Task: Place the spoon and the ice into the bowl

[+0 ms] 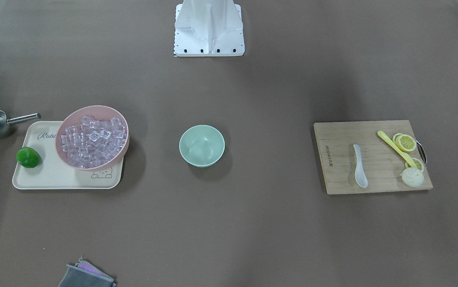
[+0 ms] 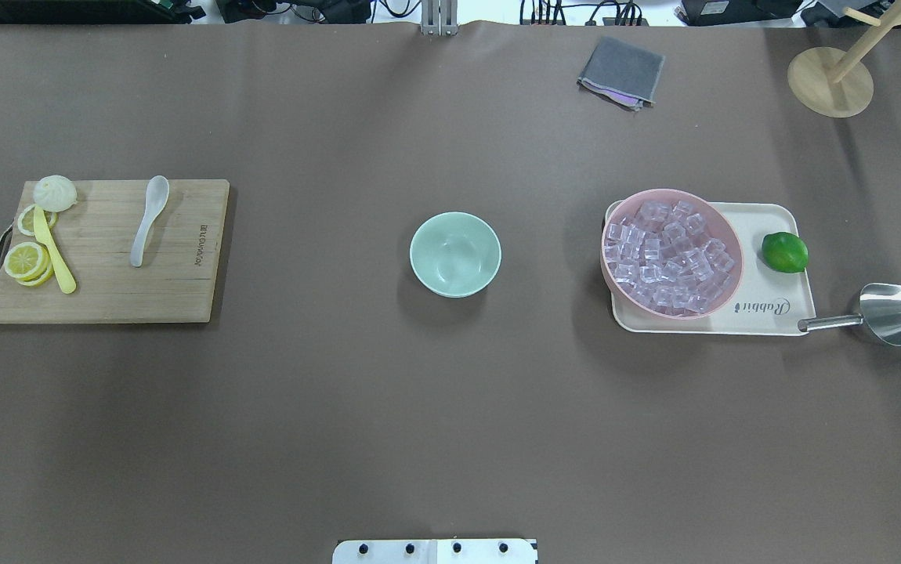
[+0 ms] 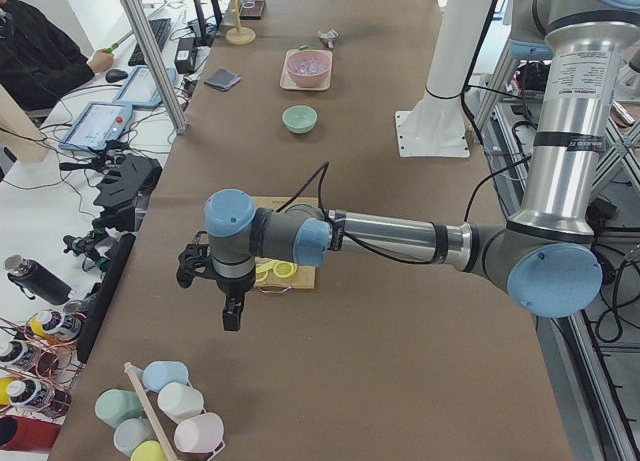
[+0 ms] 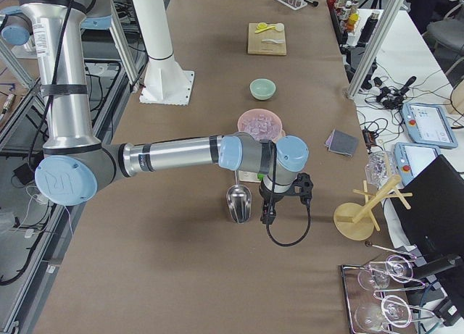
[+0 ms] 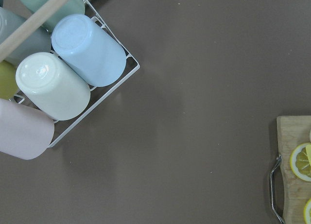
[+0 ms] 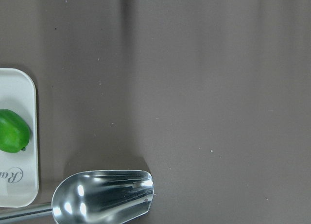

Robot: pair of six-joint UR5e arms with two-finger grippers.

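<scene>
The cream plastic tray (image 2: pixel 773 215) bears the script word "Rabbit" near one corner; from the front view the large pink bowl (image 1: pixel 66 126) standing on it covers the end of that word, and a small cartoon animal is drawn at the tray's edge. The rectangular wooden cutting board (image 2: pixel 106 294) carries a short burned-in brand mark along one end, too small to read surely.

The small glossy white soup spoon (image 2: pixel 146 221) lies flat on the board, apart from the long thin yellow utensil (image 2: pixel 53 254), which lies across yellow lemon slices (image 2: pixel 26 260) beside a white pleated bun (image 2: pixel 55 192). The clear ice cubes (image 2: pixel 666 254) are heaped in the pink bowl. The small round mint-green bowl (image 2: pixel 455 254) stands upright on the brown table (image 2: pixel 450 431) between board and tray, well apart from both.

On the tray beside the pink bowl sits a green lime (image 2: pixel 784 252). A shiny metal scoop (image 2: pixel 893 313) lies on the table with its handle touching the tray's corner. A folded grey cloth (image 2: pixel 621 70) and a round-based wooden stand (image 2: pixel 830 82) lie toward the far edge.

The left end effector (image 3: pixel 232 316) hangs over the table past the board's end, near a wire rack of pastel cups (image 5: pixel 73 78). The right end effector (image 4: pixel 266 215) hangs just beside the scoop. Whether either one's fingers are apart or together I cannot tell.
</scene>
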